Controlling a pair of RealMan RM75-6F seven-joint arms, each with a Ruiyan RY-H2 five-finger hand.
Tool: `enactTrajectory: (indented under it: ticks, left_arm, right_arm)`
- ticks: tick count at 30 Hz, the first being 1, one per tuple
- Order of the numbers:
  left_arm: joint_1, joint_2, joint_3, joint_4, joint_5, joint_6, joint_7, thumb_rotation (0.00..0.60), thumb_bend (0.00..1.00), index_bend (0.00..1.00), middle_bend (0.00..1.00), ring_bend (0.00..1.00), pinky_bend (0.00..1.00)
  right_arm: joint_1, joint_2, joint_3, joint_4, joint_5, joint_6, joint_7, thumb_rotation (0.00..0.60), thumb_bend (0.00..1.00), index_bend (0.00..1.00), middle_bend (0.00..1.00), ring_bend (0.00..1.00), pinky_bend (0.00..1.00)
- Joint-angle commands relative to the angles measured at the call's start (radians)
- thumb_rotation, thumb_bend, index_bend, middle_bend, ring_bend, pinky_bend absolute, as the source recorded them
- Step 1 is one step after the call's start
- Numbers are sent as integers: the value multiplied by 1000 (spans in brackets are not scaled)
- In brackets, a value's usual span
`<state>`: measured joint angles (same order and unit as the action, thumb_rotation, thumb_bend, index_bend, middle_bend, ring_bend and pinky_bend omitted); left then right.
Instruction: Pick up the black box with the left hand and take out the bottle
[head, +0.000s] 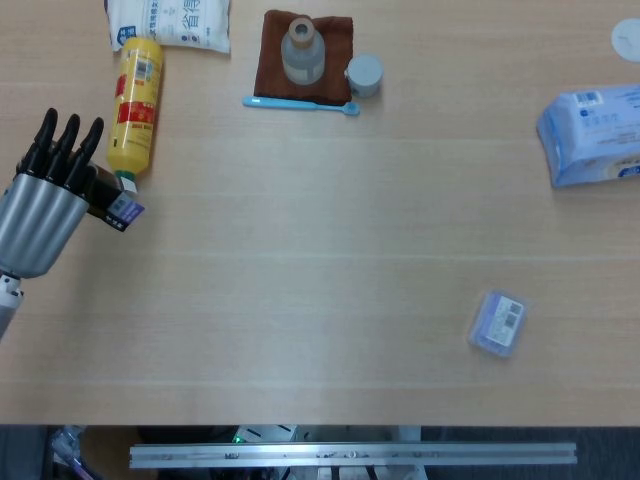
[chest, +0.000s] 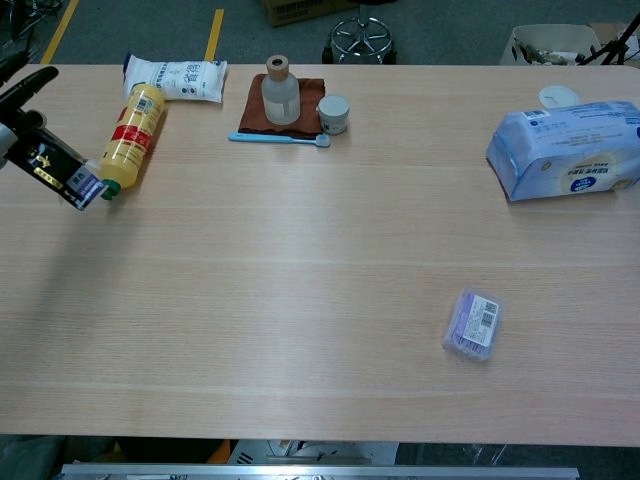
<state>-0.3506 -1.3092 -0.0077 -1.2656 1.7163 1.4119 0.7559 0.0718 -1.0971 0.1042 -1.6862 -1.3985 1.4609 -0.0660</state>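
Note:
My left hand (head: 45, 205) holds the black box (head: 112, 203) above the table at the far left, its dark fingers pointing away from me. The box (chest: 60, 173) is long and black with gold print and a purple-white end that points right and slightly down. In the chest view the left hand (chest: 18, 105) is cut off by the left edge of the frame. No bottle shows coming out of the box. My right hand is in neither view.
A yellow bottle (head: 136, 103) lies just beyond the box, a white bag (head: 170, 22) behind it. At the back stand a clear bottle (head: 302, 52) on a brown cloth, a small jar (head: 363, 75) and a blue toothbrush (head: 300, 103). A tissue pack (head: 595, 132) and purple packet (head: 498, 322) lie right.

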Motion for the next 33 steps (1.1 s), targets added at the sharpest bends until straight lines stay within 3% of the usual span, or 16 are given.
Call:
enactTrajectory:
  ticks: [1, 7, 19, 33]
  left_arm:
    - [-1, -6, 3, 22, 13, 11, 6, 600, 306, 358, 0, 0, 0]
    - [-1, -40, 4, 102, 58, 67, -11, 600, 322, 357, 0, 0, 0]
    - [9, -194, -34, 397, 121, 310, -158, 600, 322, 351, 0, 0, 0]
    - [2, -265, -17, 579, 118, 360, -231, 600, 322, 353, 0, 0, 0]
  right_arm:
    - [0, 0, 0, 0, 0, 0, 1, 600, 68, 277, 257, 182, 364]
    - [-1, 0, 0, 1, -1, 1, 3, 600, 68, 277, 256, 182, 364]
    - [-2, 1, 0, 0, 0, 1, 3, 600, 68, 277, 256, 182, 364]
    - [-2, 1, -2, -3, 6, -3, -3, 600, 68, 277, 256, 182, 364]
